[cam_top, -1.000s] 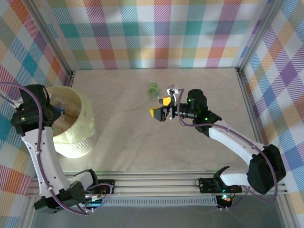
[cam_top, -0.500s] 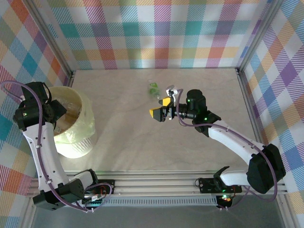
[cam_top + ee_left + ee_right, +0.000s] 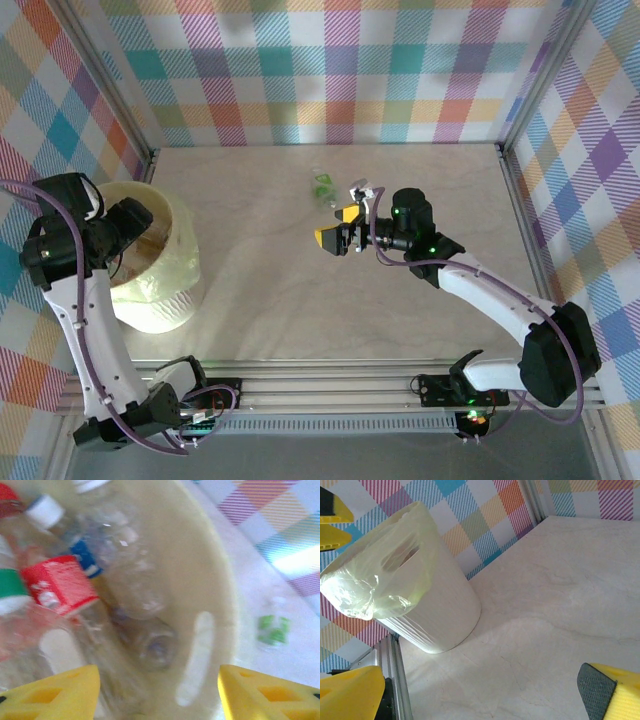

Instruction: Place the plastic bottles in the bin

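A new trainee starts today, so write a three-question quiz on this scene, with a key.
1. True or false: the right gripper holds a bottle.
2. Where does the left gripper hover? A) over the bin B) over the middle of the table C) by the back wall
3. Fill in: the green-labelled bottle lies on the ____.
Key: 1 false, its jaws stand open with nothing between them; 2 A; 3 table.

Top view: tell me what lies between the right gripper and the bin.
Nothing but bare table between the right gripper and the bin; the top view shows it, as does the right wrist view.
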Tool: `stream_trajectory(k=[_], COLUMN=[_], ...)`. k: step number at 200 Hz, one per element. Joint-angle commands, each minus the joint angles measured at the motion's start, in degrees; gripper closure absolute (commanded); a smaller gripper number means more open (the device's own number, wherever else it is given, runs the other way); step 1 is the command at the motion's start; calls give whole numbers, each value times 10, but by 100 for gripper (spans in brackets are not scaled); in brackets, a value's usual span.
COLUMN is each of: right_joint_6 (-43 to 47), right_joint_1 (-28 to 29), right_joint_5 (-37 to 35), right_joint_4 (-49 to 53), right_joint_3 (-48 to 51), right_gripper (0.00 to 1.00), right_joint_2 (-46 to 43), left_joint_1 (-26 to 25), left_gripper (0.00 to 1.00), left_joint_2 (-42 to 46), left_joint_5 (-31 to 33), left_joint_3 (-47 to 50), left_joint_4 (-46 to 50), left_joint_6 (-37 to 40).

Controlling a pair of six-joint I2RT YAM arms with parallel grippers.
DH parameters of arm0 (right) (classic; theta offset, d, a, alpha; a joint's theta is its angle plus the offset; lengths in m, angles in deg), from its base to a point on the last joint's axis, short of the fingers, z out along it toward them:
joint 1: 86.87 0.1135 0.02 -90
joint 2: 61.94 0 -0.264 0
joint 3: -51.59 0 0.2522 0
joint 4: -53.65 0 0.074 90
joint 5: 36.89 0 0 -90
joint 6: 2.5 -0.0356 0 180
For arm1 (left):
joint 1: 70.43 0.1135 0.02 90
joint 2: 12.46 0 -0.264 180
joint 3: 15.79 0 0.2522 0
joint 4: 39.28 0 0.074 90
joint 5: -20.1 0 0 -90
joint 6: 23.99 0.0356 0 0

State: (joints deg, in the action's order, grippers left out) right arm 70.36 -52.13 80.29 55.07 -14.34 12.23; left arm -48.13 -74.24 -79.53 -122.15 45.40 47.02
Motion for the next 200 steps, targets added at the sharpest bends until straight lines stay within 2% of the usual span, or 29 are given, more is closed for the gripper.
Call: stream_trajectory(k=[1, 20, 47, 73, 106, 139, 171, 200], right_joint_6=[-4, -9, -26, -48, -73, -86, -45, -25], right_joint_1=[4, 4, 4, 3, 3, 1, -7, -15], right_joint_5=[-20, -44, -107, -171, -239, -322, -339, -339], right_joint_4=[6, 13, 27, 54, 90, 92, 101, 149], right_joint_3=[-16, -14, -10, -16, -37, -56, -110, -197], right_gripper=[0, 0, 0, 0, 0, 0, 0, 0], right_joint_2=[1, 1, 3, 22, 60, 110, 189, 279], left_joint_1=[4, 2, -13, -62, -158, -268, -360, -412], left_gripper=[35, 34, 30, 24, 12, 0, 0, 0], left_joint_2=[23, 28, 49, 69, 70, 28, -16, -55], left_joint_5=[-130, -180, -279, -285, -234, -179, -84, 2], left_joint_3=[-8, 0, 52, 97, 136, 154, 155, 158], left_joint_4=[-44, -74, -180, -262, -322, -371, -394, -387], left_joint_6=[-34, -57, -111, -151, -166, -166, -162, -171])
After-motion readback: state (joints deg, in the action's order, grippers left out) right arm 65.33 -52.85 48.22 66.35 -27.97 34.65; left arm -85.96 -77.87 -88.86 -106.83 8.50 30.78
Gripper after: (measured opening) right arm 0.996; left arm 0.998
